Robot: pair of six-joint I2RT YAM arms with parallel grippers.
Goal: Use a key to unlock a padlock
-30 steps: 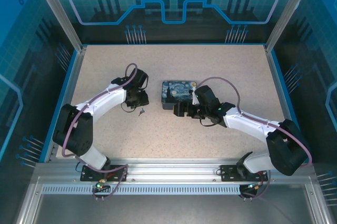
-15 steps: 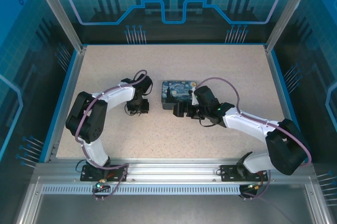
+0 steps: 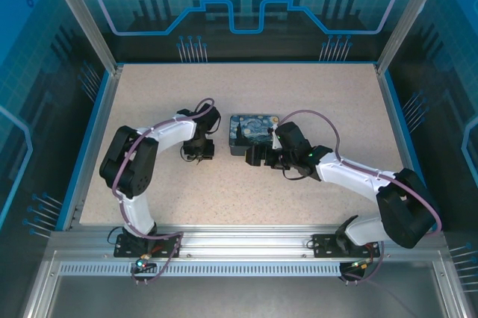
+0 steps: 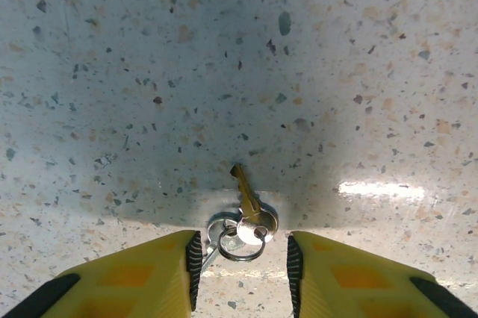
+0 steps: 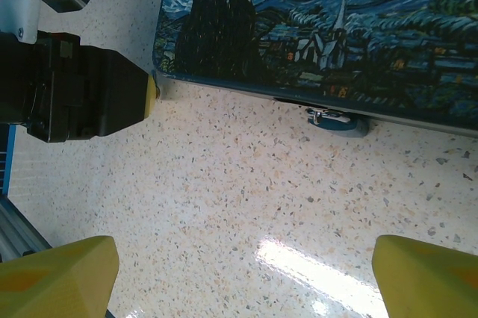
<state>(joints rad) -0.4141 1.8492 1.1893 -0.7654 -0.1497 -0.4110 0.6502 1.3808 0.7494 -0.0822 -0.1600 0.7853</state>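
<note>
Left pincer point(image 3: 199, 152), top view: down on the speckled worktop point(image 3: 314, 86), just left of the night-sky box point(image 3: 252, 130). Right pincer point(image 3: 255, 156) hovers well above the worktop at the box's near edge.

Left wrist view: left pincer part open, yellow fingers point(image 4: 134, 284) either side of the key ring point(image 4: 237, 242). The key point(image 4: 246, 198) lies flat on the worktop, blade pointing away, not gripped.

Right wrist view: right pincer wide open and empty, fingertips point(image 5: 60, 273) well apart. Padlock point(image 5: 336, 119) lies on the worktop against the box's edge.

Judgement: early stage. Key not lifted, padlock not held; insertion and turn are all left to do. The box crowds the padlock and may hinder a grip.
</note>
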